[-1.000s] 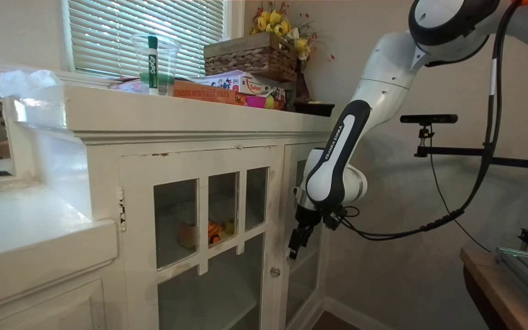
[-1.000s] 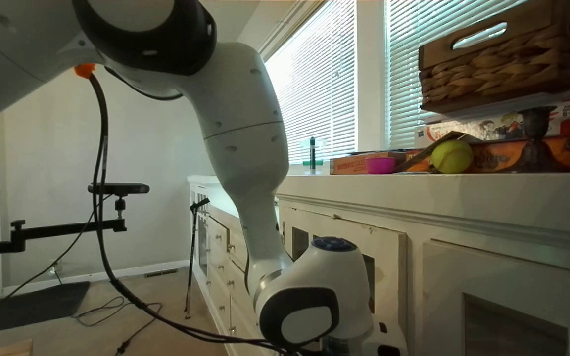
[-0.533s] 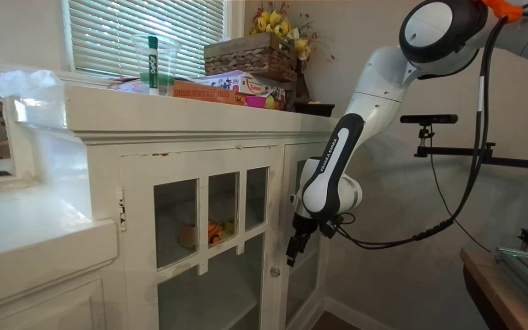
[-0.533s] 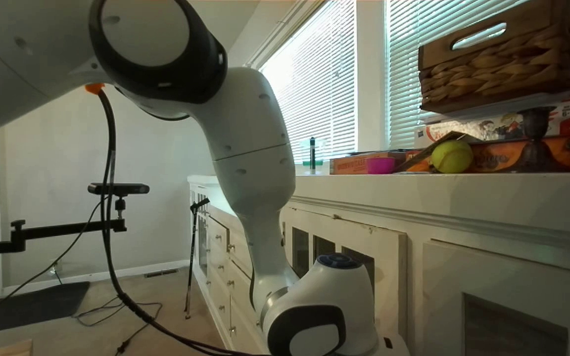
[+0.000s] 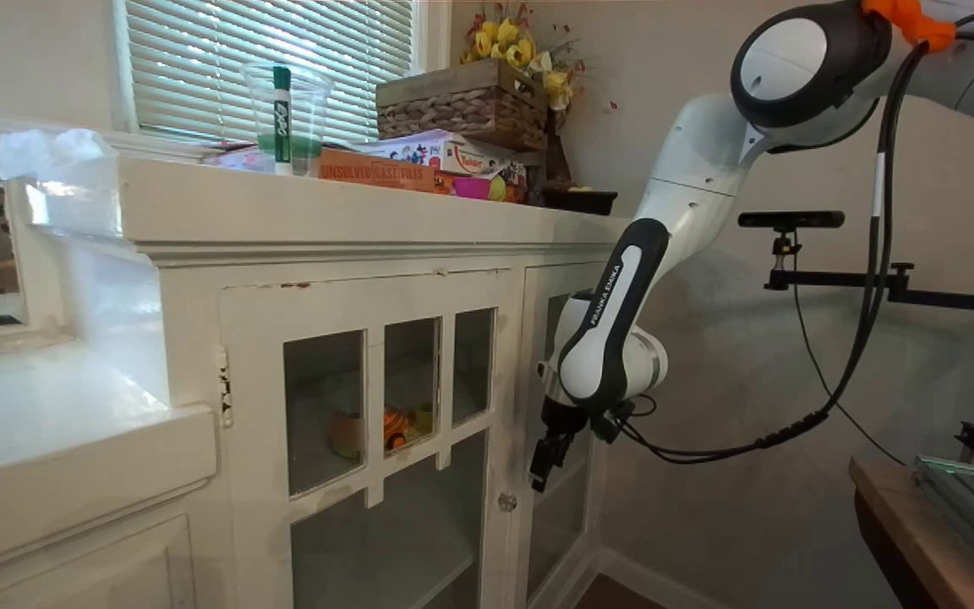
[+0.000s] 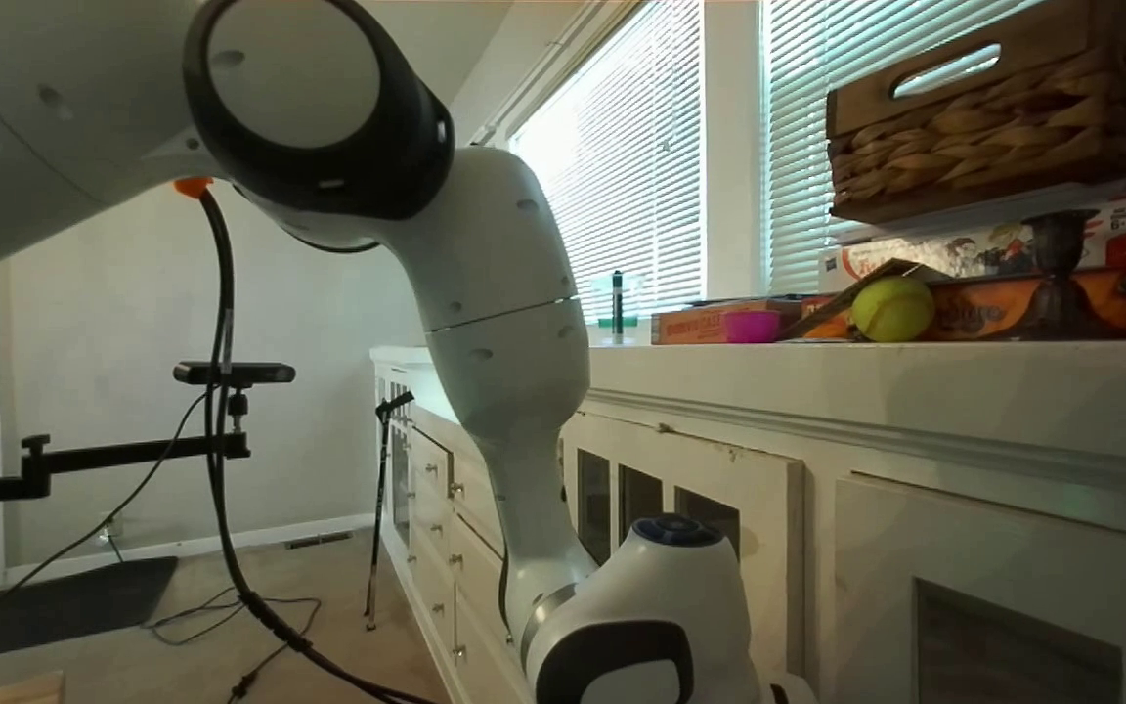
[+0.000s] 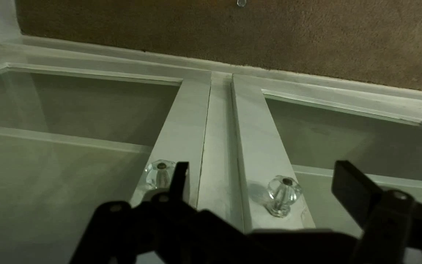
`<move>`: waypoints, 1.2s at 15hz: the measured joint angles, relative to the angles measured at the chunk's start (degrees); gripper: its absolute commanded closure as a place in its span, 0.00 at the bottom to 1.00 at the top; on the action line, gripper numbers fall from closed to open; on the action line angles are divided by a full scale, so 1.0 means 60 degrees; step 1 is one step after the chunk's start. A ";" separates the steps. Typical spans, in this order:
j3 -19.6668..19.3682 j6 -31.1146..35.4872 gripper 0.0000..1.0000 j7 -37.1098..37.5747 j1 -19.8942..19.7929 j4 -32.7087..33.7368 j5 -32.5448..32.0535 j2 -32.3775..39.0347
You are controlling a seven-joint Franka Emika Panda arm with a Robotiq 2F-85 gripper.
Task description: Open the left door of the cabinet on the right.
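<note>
Fingers [image 7: 354, 194] stood wide apart on my gripper [image 7: 264, 179], which pointed downward in front of the white cabinet [image 5: 352, 211], and in the wrist view I saw the glass knob [image 7: 285, 192] of the left door [image 5: 373, 484] between them, though I could not tell whether either finger touched it. That door sat at the cabinet's left, hinge [image 5: 225, 387] at its outer edge, its knob side slightly proud of the frame strip [image 7: 216, 146], while one finger partly hid the clear knob [image 7: 155, 176] on the twin door [image 7: 183, 124].
</note>
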 measured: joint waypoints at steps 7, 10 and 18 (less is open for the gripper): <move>0.0036 -0.0043 0.00 0.0296 0.0036 0.0818 0.0000 0.0802; 0.0149 -0.0191 0.00 0.0431 0.0061 0.1171 0.0000 0.1028; 0.0103 -0.1005 0.00 0.0798 0.0403 0.1836 0.0001 0.1390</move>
